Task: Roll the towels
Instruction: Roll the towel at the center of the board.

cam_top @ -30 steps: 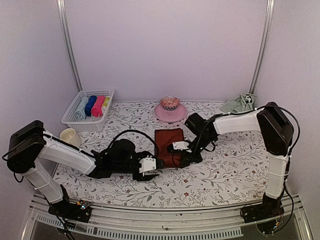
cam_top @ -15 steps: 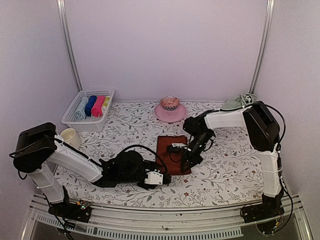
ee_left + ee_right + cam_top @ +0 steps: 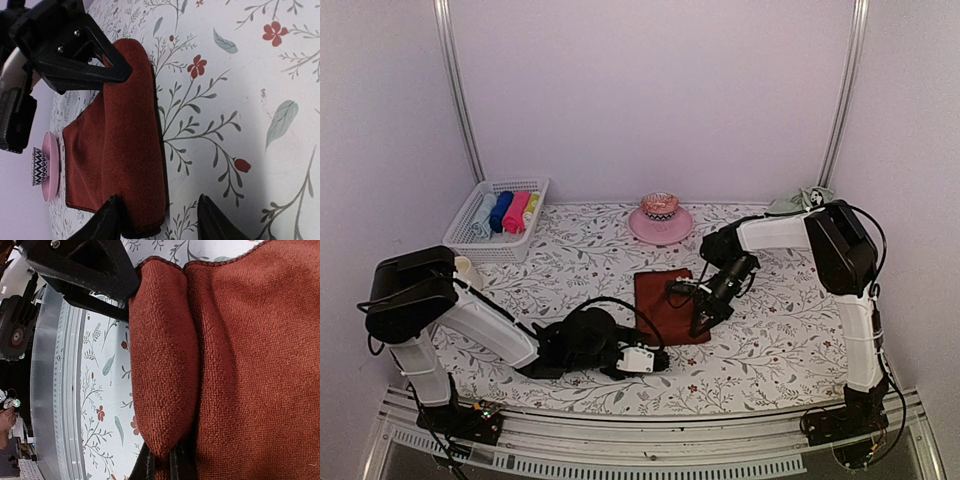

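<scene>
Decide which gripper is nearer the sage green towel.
Right. The right gripper is mid-table, left of the sage green towel; the left gripper lies farther, near the front edge.

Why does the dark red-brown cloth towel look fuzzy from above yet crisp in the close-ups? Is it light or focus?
Top external view: even, lilac light and coarse detail, so the dark red-brown cloth towel reads as a flat patch. Left wrist view: closer, its pile visible, a soft grey shadow across the floral table cover. Right wrist view: nearest, loops sharp, no glare.
</scene>
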Action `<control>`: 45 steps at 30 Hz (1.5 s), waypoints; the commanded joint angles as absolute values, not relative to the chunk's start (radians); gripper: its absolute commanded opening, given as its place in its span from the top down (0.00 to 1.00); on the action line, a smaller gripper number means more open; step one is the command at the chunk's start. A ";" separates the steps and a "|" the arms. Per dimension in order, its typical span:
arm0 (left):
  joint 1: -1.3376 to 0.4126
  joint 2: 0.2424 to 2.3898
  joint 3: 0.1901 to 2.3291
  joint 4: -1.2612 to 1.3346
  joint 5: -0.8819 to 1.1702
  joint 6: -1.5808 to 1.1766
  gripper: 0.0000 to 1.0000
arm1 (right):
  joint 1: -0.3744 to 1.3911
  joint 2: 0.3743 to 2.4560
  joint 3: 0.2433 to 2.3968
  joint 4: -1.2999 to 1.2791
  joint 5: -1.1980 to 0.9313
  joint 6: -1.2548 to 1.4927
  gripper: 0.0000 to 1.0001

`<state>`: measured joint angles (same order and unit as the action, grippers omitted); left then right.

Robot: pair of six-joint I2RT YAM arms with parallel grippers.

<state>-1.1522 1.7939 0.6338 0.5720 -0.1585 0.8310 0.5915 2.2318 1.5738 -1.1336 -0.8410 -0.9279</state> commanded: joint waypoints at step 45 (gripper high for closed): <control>-1.013 1.879 0.925 0.122 0.130 0.498 0.96 | 0.576 1.716 1.163 -0.609 -0.661 -1.043 0.53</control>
